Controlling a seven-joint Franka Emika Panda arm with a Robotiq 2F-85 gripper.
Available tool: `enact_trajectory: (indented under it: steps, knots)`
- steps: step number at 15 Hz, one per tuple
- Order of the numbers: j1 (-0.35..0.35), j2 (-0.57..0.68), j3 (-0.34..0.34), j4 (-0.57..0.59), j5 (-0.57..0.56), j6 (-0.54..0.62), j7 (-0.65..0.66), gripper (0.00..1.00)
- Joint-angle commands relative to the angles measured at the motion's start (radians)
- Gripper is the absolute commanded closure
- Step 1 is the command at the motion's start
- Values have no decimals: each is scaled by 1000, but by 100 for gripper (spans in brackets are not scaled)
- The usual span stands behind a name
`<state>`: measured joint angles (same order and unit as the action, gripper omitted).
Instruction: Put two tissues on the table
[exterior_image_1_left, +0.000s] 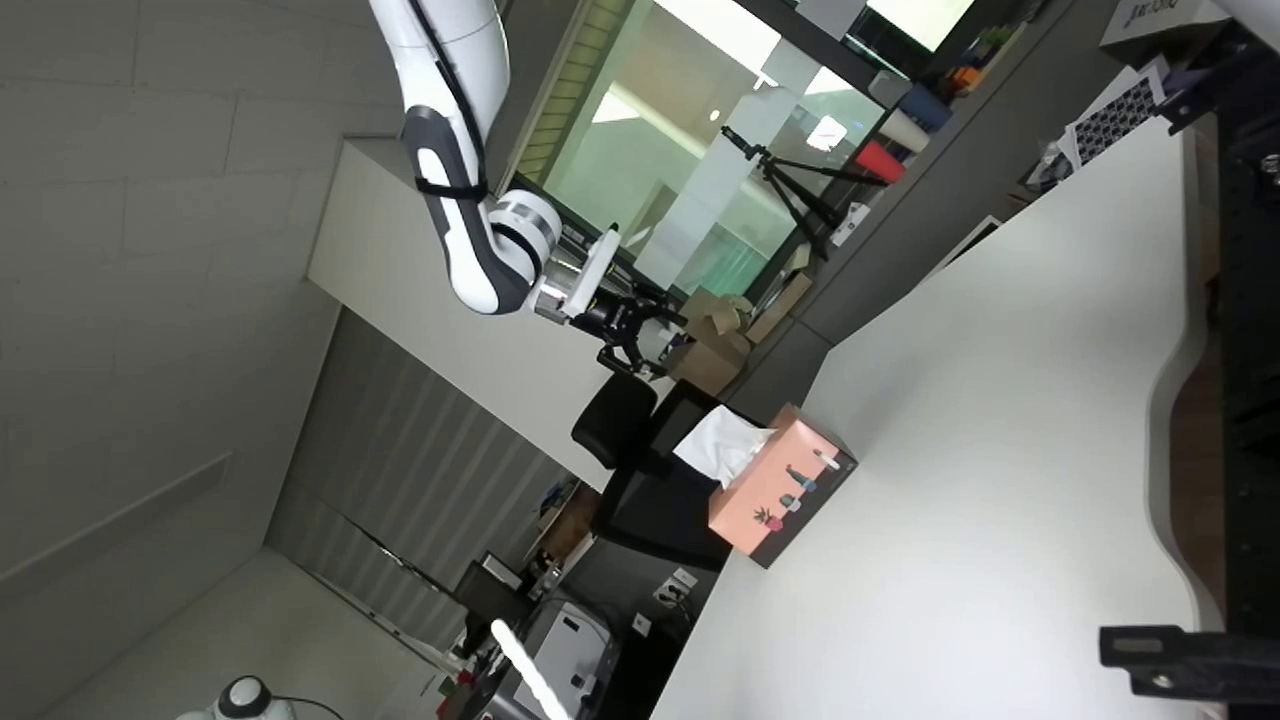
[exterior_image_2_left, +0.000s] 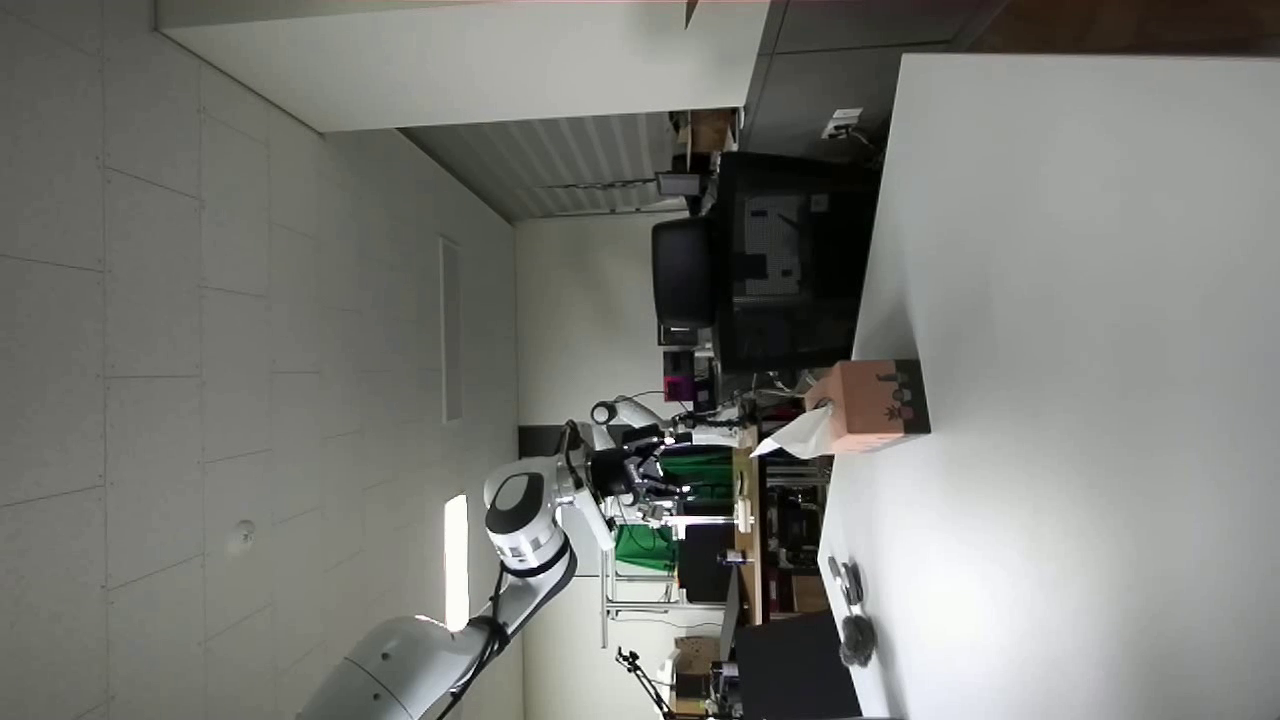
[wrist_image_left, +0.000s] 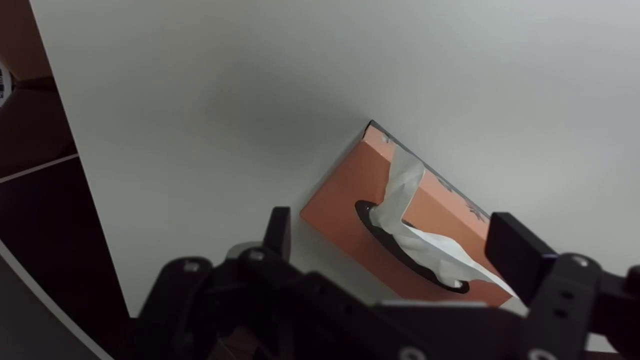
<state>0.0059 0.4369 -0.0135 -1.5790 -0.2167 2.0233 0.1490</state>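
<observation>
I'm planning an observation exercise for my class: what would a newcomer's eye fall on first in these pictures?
Probably the salmon-pink tissue box at the far side of the white table in both exterior views, with a white tissue sticking out of its top. Next might come the white robot arm, raised higher than the box, its jaws open and holding nothing.

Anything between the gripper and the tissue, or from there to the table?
Nothing visible stands between the open gripper and the tissue below it. Toward the table, only the pink box does: the tissue's lower part sits in its slot.
</observation>
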Motion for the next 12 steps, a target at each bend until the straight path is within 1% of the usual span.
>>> enact_trajectory:
  steps: [1,11,12]
  knots:
    - [12,0,-14,3,7,-2,-4,0]
    - [12,0,-15,6,7,-6,-4,0]
    - [10,4,-8,8,4,0,-40,0]
